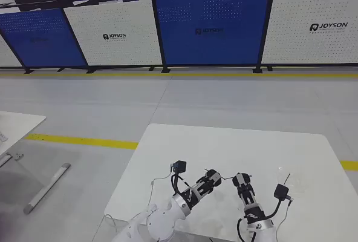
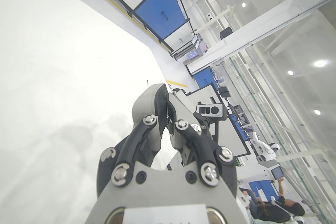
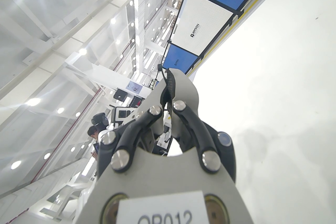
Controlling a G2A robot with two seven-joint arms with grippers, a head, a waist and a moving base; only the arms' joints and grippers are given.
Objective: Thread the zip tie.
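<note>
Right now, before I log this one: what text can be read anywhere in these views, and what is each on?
"JOYSON": white panel, beside a logo; the smaller line beneath is too small to read.
"JOYSON": blue panel, faint.
"OP012": label on the right hand, its lower half cut off by the frame edge.
Sticker on the left hand: print cut off, unreadable.

I see the table [image 1: 239, 145] before me, with a row of panels [image 1: 212, 30] well behind it. My left gripper [image 1: 216, 176] and right gripper [image 1: 240, 178] hang over its near part, side by side, tips near each other. The zip tie [image 3: 164, 77] sits between the right gripper's fingers, one end poking past them. A second table [image 1: 13, 124] stands far left.
</note>
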